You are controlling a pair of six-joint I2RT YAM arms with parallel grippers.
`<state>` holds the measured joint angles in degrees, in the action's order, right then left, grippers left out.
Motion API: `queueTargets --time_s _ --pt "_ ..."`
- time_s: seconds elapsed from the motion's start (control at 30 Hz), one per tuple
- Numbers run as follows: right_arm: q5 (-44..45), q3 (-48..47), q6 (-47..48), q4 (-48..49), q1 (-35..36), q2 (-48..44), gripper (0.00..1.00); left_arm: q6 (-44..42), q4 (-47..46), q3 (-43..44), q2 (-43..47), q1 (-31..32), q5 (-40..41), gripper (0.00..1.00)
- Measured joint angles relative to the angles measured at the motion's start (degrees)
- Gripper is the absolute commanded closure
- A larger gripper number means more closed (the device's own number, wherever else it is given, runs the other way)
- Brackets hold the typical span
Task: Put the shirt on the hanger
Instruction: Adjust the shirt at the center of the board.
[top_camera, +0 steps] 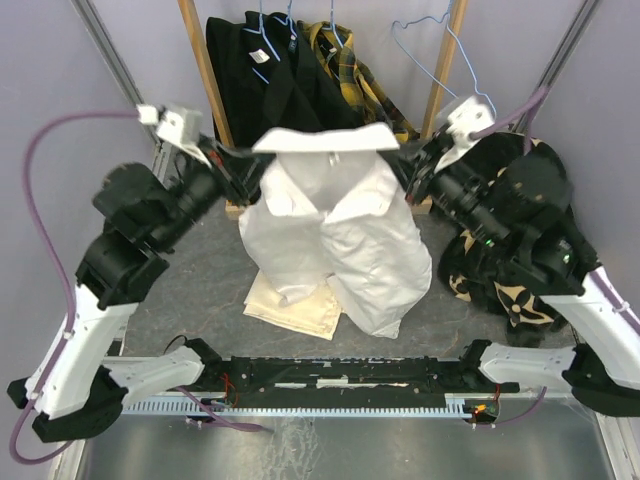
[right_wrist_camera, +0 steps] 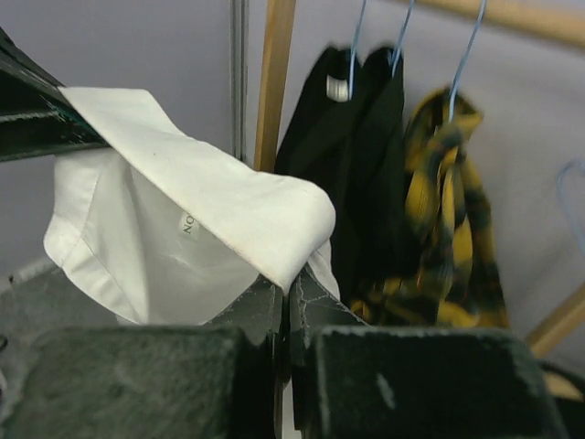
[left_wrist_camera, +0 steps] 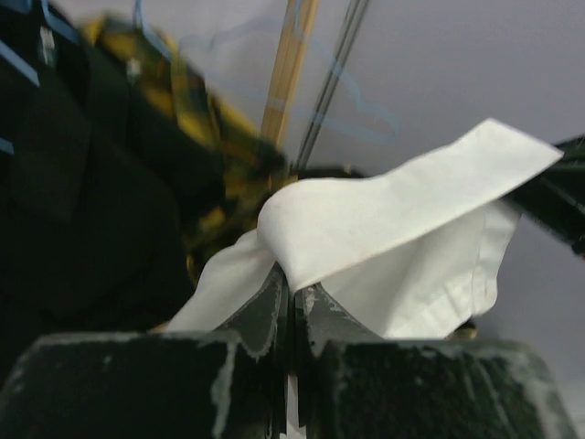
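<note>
My two pairs of jaws clench the collar ends of the white shirt [top_camera: 335,225]; if one end slips out, it misses the blue hanger [top_camera: 432,55].

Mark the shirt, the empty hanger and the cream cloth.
shirt [top_camera: 345,235]: top external view, front panel below the collar.
hanger [top_camera: 466,68]: top external view, right sloping wire.
cream cloth [top_camera: 295,310]: top external view, bare near part.

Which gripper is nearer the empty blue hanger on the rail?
Right. The right gripper, clamped on one collar end of the shirt, sits just below the hanger in the top view. The left gripper holds the opposite collar end, across the shirt, farther away.
</note>
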<state>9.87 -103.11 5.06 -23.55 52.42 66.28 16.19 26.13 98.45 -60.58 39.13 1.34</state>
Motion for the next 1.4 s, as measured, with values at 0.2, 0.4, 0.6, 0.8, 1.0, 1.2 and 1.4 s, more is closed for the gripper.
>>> queueTargets --time_s 0.2,0.4,0.6,0.8,1.0,1.2,1.4 --pt "3.9 24.6 -5.9 0.0 0.0 -9.8 1.00 3.7 -0.4 -28.7 12.3 0.0 -1.6 0.97" --pt "5.0 45.9 -16.5 -0.2 0.0 -14.4 1.00 10.5 -3.9 -52.1 18.9 0.0 -4.4 0.97" --pt "5.1 61.5 -25.4 3.8 0.0 -13.9 1.00 15.6 -10.1 -65.9 20.3 0.0 -6.0 0.97" --pt "7.2 66.7 -29.8 8.0 -0.6 -9.2 0.98 17.7 -16.7 -70.0 13.5 -0.6 -8.0 0.96" --pt "7.1 67.5 -30.4 8.8 -0.9 -5.1 0.64 17.7 -18.2 -70.1 9.1 -0.8 -8.5 0.62" --pt "6.2 65.0 -29.9 3.6 -0.9 -9.7 0.34 16.4 -10.4 -64.1 11.2 -0.8 -4.5 0.23" --pt "6.0 54.8 -31.0 -7.4 -0.8 -13.4 0.29 13.0 -1.7 -53.2 13.2 -0.8 0.8 0.17"
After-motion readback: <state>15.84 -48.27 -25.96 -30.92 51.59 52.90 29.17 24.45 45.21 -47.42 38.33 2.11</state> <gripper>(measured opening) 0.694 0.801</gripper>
